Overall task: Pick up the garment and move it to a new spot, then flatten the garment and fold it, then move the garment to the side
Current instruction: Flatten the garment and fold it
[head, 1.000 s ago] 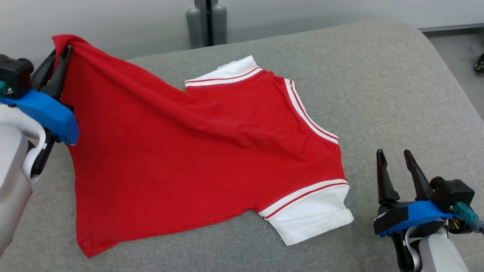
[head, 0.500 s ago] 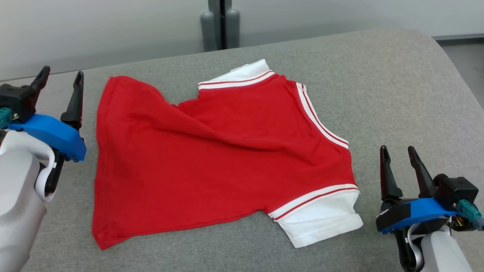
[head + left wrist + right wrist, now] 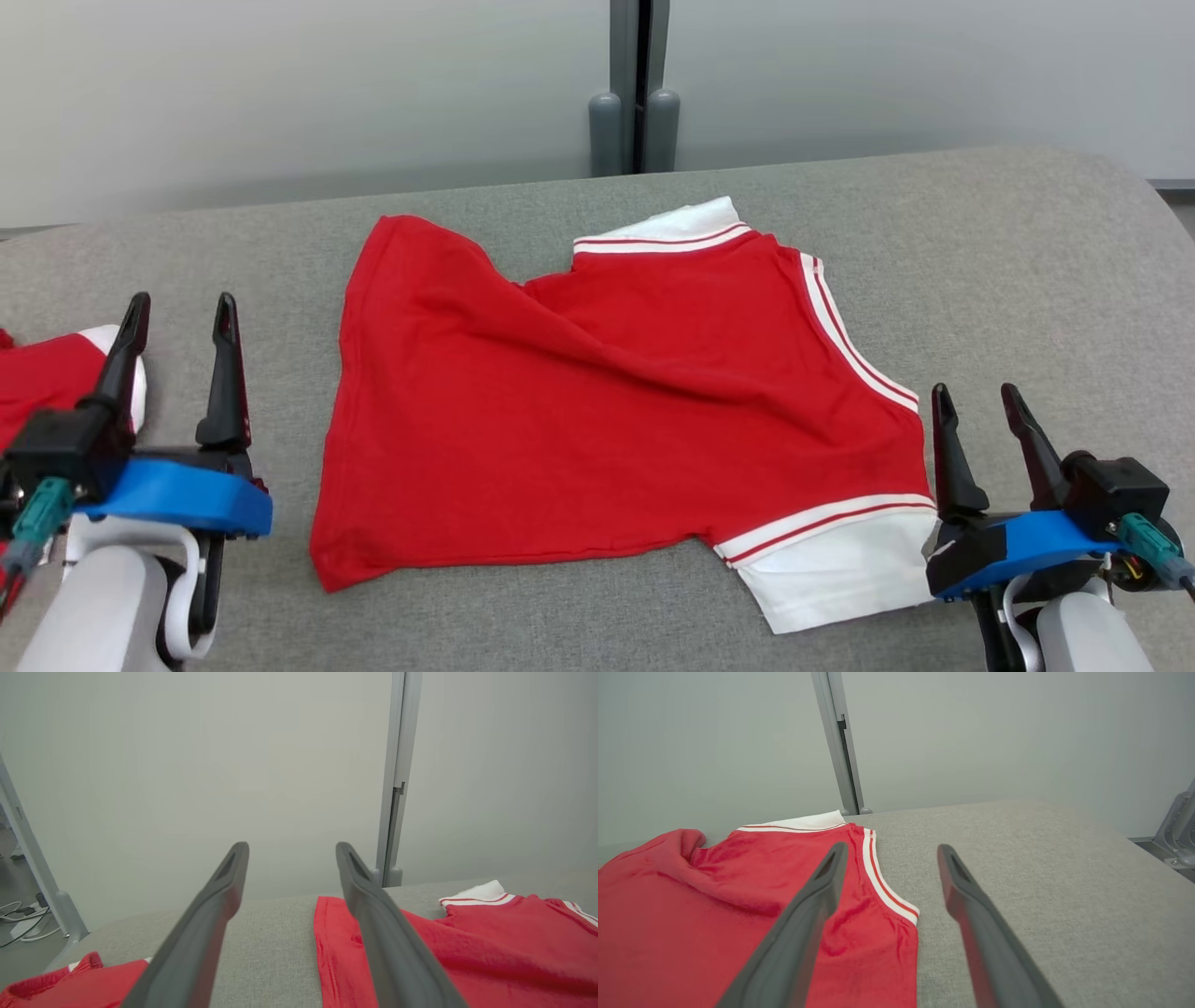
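We see the garment (image 3: 607, 411), a red shirt with white sleeves and red-and-white striped trim, lying spread on the gray cushion (image 3: 1027, 280). It is mostly flat, though a diagonal ridge of cloth crosses its middle. One white sleeve (image 3: 831, 579) points toward us, the far sleeve (image 3: 672, 224) away.

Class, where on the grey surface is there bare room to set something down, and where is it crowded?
Bare: the surface right of the shirt, and between shirt and left pincer. Crowded: far left, where another red garment lies.
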### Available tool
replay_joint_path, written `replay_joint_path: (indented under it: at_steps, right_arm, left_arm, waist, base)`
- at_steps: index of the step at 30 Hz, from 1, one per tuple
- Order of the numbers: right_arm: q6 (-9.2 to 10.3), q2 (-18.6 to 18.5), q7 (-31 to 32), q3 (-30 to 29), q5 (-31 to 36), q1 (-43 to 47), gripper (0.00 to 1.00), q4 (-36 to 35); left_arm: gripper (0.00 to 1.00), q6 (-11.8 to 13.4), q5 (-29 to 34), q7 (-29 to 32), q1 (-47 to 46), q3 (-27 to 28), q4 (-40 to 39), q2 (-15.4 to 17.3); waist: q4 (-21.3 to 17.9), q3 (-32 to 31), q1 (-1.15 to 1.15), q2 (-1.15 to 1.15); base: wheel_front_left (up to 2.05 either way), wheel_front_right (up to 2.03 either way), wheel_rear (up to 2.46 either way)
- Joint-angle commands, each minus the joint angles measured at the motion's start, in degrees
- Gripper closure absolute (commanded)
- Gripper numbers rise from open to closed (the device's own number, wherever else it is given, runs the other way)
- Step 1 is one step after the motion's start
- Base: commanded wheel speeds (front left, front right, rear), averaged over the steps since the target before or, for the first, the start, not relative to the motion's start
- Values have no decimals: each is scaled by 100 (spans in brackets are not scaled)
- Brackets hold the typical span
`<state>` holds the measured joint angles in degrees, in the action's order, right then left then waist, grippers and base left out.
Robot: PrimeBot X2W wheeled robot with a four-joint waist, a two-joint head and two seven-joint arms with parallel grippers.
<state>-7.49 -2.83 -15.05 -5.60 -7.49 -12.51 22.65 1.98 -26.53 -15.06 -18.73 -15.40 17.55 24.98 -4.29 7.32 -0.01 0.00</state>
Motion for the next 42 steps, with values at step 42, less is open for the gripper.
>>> replay_joint_path:
  at_steps: [42]
  right_arm:
    - [-1, -696, 1330, -22, 522, -856, 0, 1916]
  left_arm:
    - [0, -890, 1811, -15, 1635, 2085, -774, -1848]
  waist:
    - [632, 8, 1, 0]
  base:
    - [0, 0, 0]
